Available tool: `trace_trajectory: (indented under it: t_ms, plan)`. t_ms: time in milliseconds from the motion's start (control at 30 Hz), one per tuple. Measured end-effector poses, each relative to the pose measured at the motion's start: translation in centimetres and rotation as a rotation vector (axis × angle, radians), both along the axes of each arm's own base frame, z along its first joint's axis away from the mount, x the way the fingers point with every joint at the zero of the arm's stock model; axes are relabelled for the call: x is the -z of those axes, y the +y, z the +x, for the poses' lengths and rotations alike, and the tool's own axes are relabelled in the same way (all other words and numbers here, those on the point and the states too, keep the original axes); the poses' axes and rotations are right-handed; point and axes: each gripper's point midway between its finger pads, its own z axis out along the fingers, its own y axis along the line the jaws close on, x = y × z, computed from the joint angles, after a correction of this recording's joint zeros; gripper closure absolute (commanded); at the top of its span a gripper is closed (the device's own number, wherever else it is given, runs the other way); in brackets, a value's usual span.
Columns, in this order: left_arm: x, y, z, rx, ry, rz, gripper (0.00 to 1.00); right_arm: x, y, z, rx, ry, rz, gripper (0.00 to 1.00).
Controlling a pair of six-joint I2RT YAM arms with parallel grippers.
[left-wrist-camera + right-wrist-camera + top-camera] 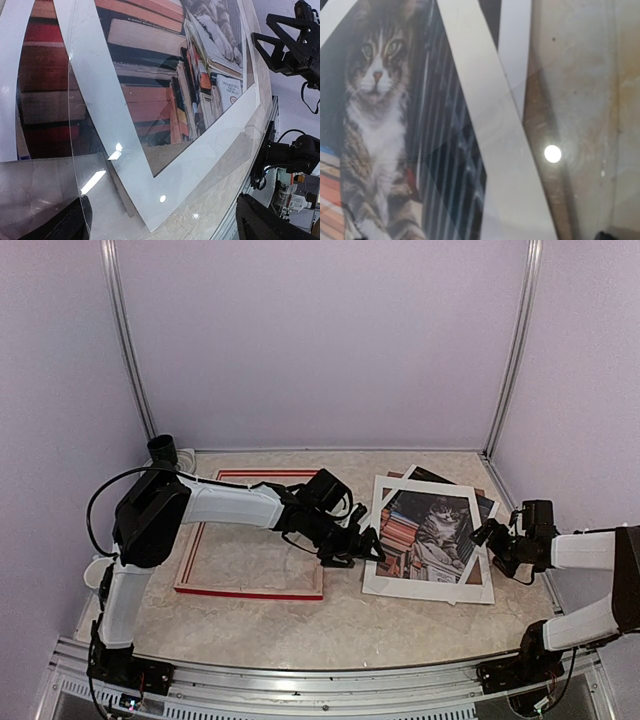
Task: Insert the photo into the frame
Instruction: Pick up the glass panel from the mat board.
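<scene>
One photo (438, 528), cat's head toward back

We are seeing the photo (435, 530), a tabby cat among books, lying flat and askew right of centre; the frame (250, 591), red-edged, is lying flat left of centre.

**What's actually on the table**

Beige marbled tabletop (400, 625). On the left, a thin rectangular red picture frame (250, 591) lies flat. Right of it, not touching, is a skewed pile: white window mat board (420, 589) over a colour cat-and-books photo print (430, 530).
</scene>
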Motion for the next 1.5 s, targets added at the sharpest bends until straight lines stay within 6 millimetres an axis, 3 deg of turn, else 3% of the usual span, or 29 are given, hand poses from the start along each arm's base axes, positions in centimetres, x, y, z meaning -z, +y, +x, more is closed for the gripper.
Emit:
trace_trajectory:
  t_ms: [300,567,633,900,1233,1500]
  plan:
    - [-0.9,-0.7,0.3,0.003,0.002,-0.054,0.05,0.0,0.0,0.4,-0.004,-0.014,-0.005,0.01]
    - [-0.7,-0.7,0.2,0.005,0.016,-0.086,0.17,0.1,-0.1,0.5,-0.011,-0.018,-0.013,0.01]
    - [-0.8,-0.8,0.2,0.004,0.017,-0.092,0.24,0.1,-0.1,0.5,-0.013,-0.019,-0.016,0.01]
    - [-0.6,-0.6,0.5,-0.006,0.023,-0.108,0.3,0.1,-0.1,0.8,-0.018,-0.028,-0.022,0.01]
    - [-0.5,-0.3,1.1,-0.015,0.022,-0.131,0.5,0.1,-0.1,0.8,-0.035,-0.032,-0.036,0.01]
    - [-0.2,0.0,1.0,-0.014,0.04,-0.146,0.75,0.1,0.0,0.7,-0.047,-0.036,-0.043,0.01]
